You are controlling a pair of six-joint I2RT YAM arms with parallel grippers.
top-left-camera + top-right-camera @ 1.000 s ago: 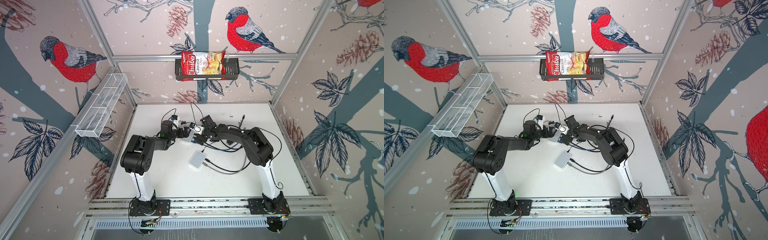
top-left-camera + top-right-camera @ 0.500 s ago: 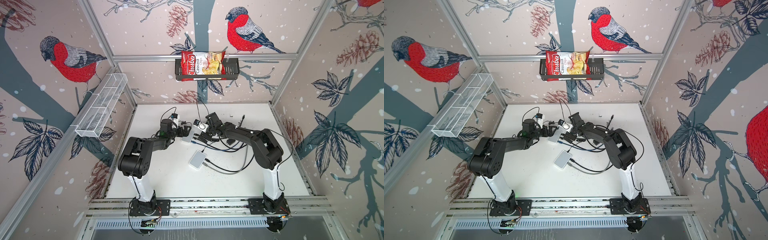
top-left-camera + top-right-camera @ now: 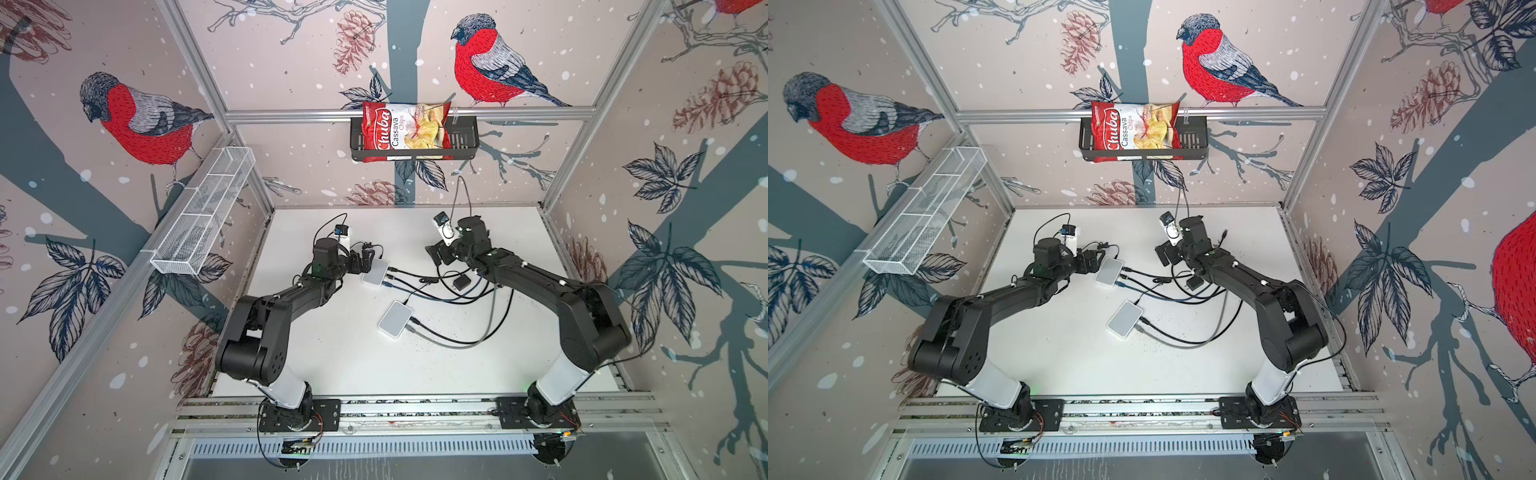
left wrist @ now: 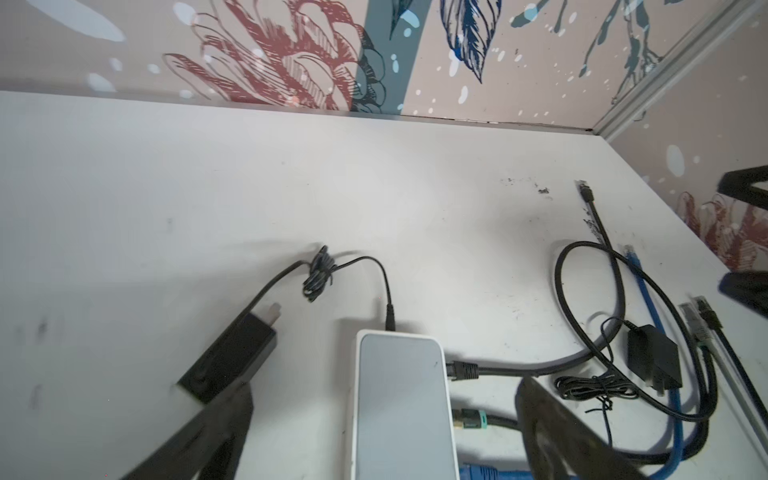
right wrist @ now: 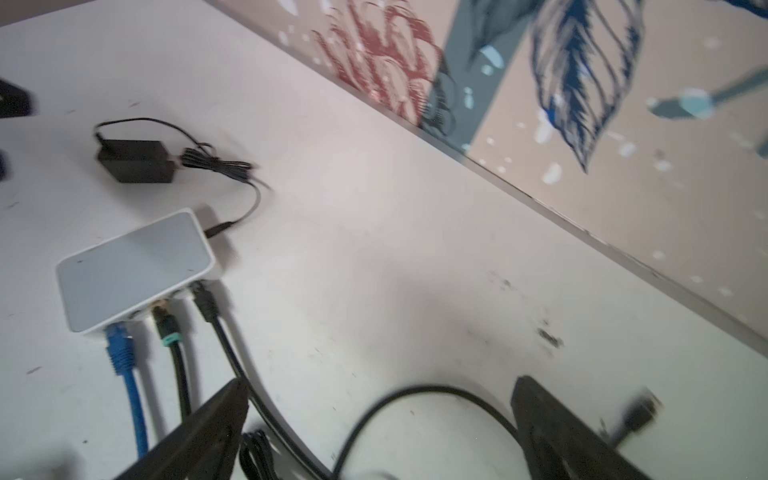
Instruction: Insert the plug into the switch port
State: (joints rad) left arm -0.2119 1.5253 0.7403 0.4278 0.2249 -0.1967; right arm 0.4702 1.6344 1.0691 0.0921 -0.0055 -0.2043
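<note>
A white switch lies at mid-table. In the right wrist view three plugs sit in its ports: a blue one, a green-banded black one and a black one. My left gripper is open and is held well above the table, up and to the left of the switch. My right gripper is open and empty. It hangs to the right of the switch, over a loop of black cable.
A second white switch with its own cables lies nearer the front. Loose cable ends and two black power adapters lie around the switch. A chips bag sits in a wall basket, and a wire basket hangs on the left wall.
My right gripper has drawn away from the switch, to the right and toward the back wall. The left gripper has lifted and drawn slightly back from the switch.
</note>
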